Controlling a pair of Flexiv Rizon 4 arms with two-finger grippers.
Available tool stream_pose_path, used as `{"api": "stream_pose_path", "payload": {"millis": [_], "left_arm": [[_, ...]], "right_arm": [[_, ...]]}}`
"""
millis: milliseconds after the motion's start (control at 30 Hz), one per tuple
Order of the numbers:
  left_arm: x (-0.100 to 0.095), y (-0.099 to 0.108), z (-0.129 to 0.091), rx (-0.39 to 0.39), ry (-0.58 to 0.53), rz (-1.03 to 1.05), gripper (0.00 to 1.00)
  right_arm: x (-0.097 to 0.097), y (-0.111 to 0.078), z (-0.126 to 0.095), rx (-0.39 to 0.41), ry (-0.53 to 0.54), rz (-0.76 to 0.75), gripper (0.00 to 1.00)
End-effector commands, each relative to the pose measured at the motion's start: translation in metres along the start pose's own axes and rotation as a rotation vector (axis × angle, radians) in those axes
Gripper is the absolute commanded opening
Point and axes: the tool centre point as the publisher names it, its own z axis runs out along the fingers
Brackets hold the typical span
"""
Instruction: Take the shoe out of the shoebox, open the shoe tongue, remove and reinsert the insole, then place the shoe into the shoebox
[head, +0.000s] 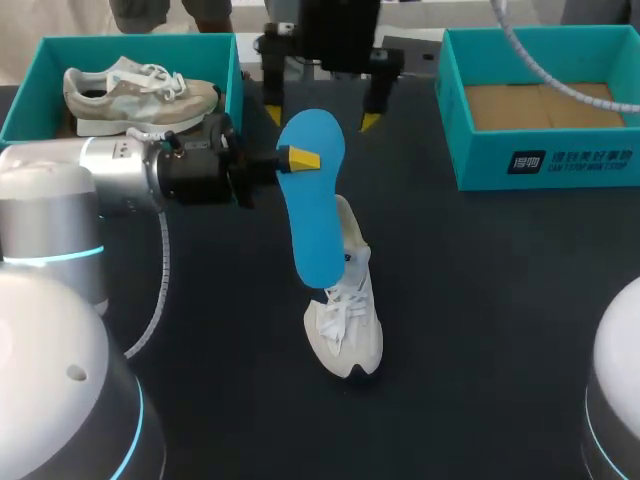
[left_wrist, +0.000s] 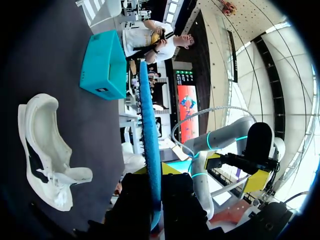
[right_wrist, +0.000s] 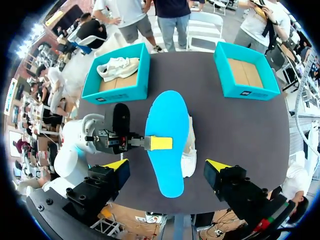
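Between the fingers of the left gripper (head: 298, 158) a blue insole (head: 315, 200) is clamped: it is pinched on its two flat faces, between its ends, and held about level over the table (head: 480, 300), with one end reaching out over the shoe. In the left wrist view the insole (left_wrist: 150, 140) is seen edge-on, running straight out ahead from between that gripper's (left_wrist: 155, 200) dark fingers. Below and ahead of the left gripper a white shoe (head: 348, 320) is seen on the table, laces up. Its rear part is hidden behind the insole's end, and the two do not touch. From the left wrist the shoe (left_wrist: 45, 150) is seen off to one side of the fingers, well apart from them. The right gripper (head: 321, 118) is held spread wide, yellow tips far apart, with nothing touched. In its own view the gripper (right_wrist: 166, 166) frames the insole (right_wrist: 167, 145), which lies ahead of it. The left gripper's yellow fingertip (right_wrist: 161, 143) is seen pressed on the insole's face, and the shoe (right_wrist: 189, 150) is largely covered. Further ahead of the right gripper two teal boxes are set well apart — the left-hand shoebox (head: 22, 105) with a second shoe (head: 140, 95) in it, and the right-hand shoebox (head: 540, 160) with a cardboard liner (head: 540, 105).
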Motion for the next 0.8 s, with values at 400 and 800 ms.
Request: {"api": "stream_pose_path", "payload": {"millis": [400, 800], "left_arm": [[-0.001, 0.000, 0.000, 0.000, 0.001, 0.001, 0.00], [-0.001, 0.000, 0.000, 0.000, 0.001, 0.001, 0.00]], "right_arm": [[-0.066, 0.014, 0.018, 0.015, 0.550, -0.049, 1.00], [-0.075, 0.015, 0.031, 0.028, 0.860, -0.057, 1.00]]}}
